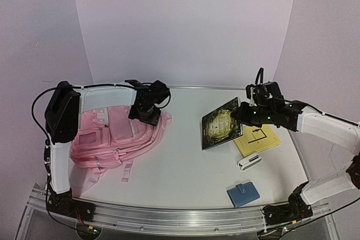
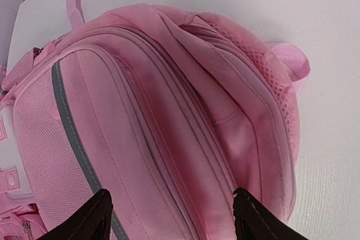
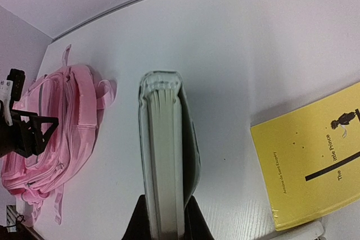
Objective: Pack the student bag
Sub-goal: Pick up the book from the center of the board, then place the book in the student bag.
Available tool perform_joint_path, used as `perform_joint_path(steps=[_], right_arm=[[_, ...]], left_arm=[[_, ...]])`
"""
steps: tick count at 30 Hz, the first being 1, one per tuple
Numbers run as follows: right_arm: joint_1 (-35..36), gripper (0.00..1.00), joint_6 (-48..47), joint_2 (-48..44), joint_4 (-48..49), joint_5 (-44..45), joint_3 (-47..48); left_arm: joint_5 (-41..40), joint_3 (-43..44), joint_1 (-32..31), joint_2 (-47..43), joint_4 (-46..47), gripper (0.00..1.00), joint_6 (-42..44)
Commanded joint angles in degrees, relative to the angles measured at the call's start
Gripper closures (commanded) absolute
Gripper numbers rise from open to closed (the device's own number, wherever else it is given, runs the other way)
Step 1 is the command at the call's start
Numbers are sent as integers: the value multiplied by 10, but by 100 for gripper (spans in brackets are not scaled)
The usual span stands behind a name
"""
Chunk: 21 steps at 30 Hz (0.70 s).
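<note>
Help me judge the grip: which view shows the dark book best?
Right wrist: the book stands edge-on, pinched by the right hand. Top external shows its cover, grip unclear. Left wrist misses it, facing the student bag.

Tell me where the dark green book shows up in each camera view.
Top external: green book right of centre, tilted, held by the right gripper.
Left wrist: not in view; only the student bag shows.
Right wrist: bottom centre, edge-on, pages facing the camera.
Shared landmark: the student bag, at the left in the top and right wrist views.
</note>
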Motion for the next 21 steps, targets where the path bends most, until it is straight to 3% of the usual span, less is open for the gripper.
perform_joint_path(steps=[1,8,13,21], right_arm=[[3,100,11,-32,63,-1,0],[3,100,15,-45,63,0,-12],[3,100,19,-50,63,-6,-11],[3,100,25,-69,64,-20,-7]], left_arm=[[-4,38,12,18,-1,27,-8],[-26,37,13,25,-26,55,-18],[-18,24,21,23,-34,64,-33],[-17,8,25,6,-52,98,-51]])
